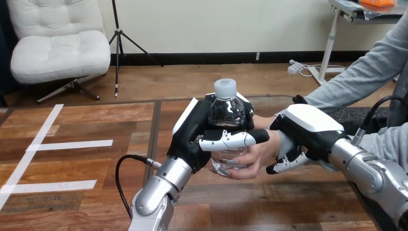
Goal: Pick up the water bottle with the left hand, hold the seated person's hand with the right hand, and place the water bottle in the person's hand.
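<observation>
- Position: the water bottle (226, 113), clear plastic with a pale screw cap (225, 89), stands upright at mid-view over the wooden table (72, 192). Whether its base is clear of the wood I cannot tell.
- Grip: the left hand (192, 134) is closed round the bottle's middle, with its thumb (231, 139) lying across the front and its fingers wrapped behind.
- Receiver: the person's hand (255, 155) cups the lower body from the right, fingertips on the plastic, so both hands are on the bottle.
- Support: the right hand (308, 126) sits over the person's wrist, its fingers (288, 164) curled underneath at the grey cuff, a closed hold.
- Handling, by my judgement: water shows inside, so it has some weight. The thin walls would dent under a hard squeeze, and the smooth sides could slip.
- Hold point: the mid-body below the shoulder looks safest, not the cap. That leaves the lower part free for the person's palm.
</observation>
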Robot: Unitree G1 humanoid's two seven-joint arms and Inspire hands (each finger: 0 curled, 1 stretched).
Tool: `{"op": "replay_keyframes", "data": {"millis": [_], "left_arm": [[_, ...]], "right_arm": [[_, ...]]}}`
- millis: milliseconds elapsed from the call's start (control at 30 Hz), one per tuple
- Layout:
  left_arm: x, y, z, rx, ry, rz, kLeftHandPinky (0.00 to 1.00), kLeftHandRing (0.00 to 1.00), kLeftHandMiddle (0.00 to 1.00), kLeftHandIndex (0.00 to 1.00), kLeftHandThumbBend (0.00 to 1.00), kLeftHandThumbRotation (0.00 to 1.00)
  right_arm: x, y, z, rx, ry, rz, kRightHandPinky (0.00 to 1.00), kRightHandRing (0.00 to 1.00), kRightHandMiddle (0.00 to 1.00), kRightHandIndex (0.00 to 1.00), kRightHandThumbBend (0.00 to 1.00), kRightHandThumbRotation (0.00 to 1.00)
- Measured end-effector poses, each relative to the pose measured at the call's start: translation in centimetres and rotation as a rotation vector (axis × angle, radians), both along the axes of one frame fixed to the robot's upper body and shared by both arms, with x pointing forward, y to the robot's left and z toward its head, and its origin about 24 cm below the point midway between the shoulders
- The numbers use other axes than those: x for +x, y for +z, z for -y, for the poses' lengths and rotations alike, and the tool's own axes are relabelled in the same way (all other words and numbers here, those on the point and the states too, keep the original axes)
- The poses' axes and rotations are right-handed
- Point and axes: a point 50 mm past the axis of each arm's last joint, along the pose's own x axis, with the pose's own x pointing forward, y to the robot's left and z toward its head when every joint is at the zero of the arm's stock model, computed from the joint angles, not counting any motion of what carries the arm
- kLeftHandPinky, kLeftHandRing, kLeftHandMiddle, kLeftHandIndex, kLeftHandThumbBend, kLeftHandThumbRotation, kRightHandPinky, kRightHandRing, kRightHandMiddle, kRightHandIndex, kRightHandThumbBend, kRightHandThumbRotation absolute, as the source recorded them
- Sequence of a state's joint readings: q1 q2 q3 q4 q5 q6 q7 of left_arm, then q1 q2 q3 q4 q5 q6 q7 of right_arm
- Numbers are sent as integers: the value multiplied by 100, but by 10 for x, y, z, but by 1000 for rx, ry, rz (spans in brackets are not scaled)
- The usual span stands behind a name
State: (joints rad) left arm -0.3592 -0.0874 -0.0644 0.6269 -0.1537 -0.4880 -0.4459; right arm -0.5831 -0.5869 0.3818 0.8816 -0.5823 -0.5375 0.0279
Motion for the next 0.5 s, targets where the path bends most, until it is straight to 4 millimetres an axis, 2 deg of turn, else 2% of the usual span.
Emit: {"op": "replay_keyframes", "data": {"millis": [500], "left_arm": [[-1, -2, 1, 1, -8, -9, 24, 29, 34, 37, 85, 0]], "right_arm": [[0, 0, 0, 0, -1, -2, 11, 15, 20, 22, 72, 0]]}}
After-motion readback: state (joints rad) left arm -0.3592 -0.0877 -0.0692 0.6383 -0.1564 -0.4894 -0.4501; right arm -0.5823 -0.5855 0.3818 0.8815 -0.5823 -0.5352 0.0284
